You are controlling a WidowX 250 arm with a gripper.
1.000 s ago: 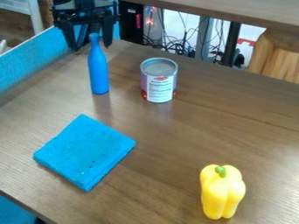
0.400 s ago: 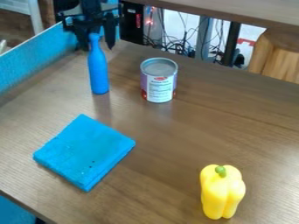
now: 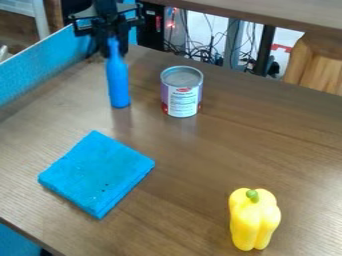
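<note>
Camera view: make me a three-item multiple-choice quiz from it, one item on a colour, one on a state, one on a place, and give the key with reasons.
1. What colour is the body of the pepper?
A) Red
B) Purple
C) Yellow

2. How is the can set on the table?
A) Upright
B) Lying on its side
C) Upside down on the pepper

3. Where is the neck of the bottle?
A) Against the pepper
B) At the gripper
C) Inside the can

Key:
1. C: the pepper's body is yellow, with only its stem green.
2. A: the can rests on its base, its round top facing up.
3. B: the neck reaches up to the gripper, clear of both the can and the pepper.
</note>
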